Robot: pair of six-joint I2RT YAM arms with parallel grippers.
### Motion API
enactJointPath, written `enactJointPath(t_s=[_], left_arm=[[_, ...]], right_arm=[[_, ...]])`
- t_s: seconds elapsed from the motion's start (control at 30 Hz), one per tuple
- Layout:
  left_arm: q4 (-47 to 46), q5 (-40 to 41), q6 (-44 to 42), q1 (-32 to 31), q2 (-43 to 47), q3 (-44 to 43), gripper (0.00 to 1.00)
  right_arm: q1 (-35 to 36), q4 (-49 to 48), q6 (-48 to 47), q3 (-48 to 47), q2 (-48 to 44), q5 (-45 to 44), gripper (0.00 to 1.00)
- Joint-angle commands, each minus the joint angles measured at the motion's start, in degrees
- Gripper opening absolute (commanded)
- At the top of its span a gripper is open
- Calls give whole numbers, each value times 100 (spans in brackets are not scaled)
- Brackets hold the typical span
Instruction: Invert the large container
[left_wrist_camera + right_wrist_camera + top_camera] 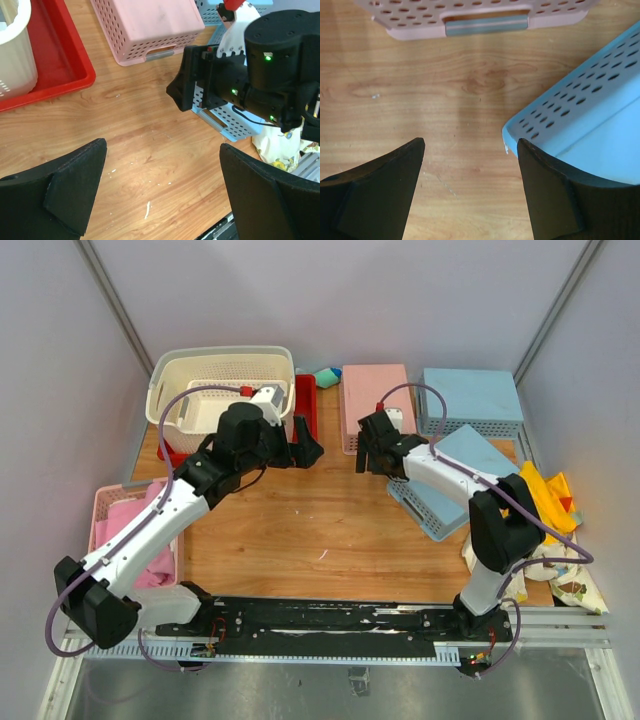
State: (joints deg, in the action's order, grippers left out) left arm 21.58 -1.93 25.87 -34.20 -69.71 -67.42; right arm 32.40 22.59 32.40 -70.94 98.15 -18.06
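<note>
the large container [222, 368] stands mouth up at the far left of the table [320, 525], not yet turned over. its cream perforated wall rises out of the red tray [306, 405] it rests in, and something paler lies inside it, which i cannot make out. part of my left arm covers its near right corner in the top view.

my left claw [306, 448] hangs just to the right of the container, past the tray's near end, released and spread wide, with nothing between its fingers [75, 192] but bare wood. it touches neither the container nor the tray.

my right claw [368, 460] faces it across a gap of table, also released, its jaws apart and empty. below it a corner of the tilted blue basket [447, 480] reaches in near the right finger [560, 195], though i cannot tell whether they touch.

beyond that claw an upturned pink basket [376, 400] sits base up, with a second blue basket [470, 400], also base up, to its right. a pink basket holding pink cloth [135, 530] sits at the left edge, and a yellow cloth [550, 495] lies at the right.
</note>
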Motion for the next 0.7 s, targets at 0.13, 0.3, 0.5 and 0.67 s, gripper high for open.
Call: enactJointPath(t_s=[0.13, 0.3, 0.5, 0.67], left_arm=[[-63, 232, -72, 18, 363, 33, 99], [-127, 214, -45, 16, 363, 72, 99], [85, 522, -155, 18, 402, -56, 99], [5, 768, -166, 18, 569, 47, 99]], right_arm=[[-859, -39, -714, -471, 594, 104, 75], [-924, -217, -1098, -616, 518, 828, 76], [-690, -739, -1384, 401, -866, 1702, 76], [-489, -558, -1409, 1444, -1581, 2063, 76]])
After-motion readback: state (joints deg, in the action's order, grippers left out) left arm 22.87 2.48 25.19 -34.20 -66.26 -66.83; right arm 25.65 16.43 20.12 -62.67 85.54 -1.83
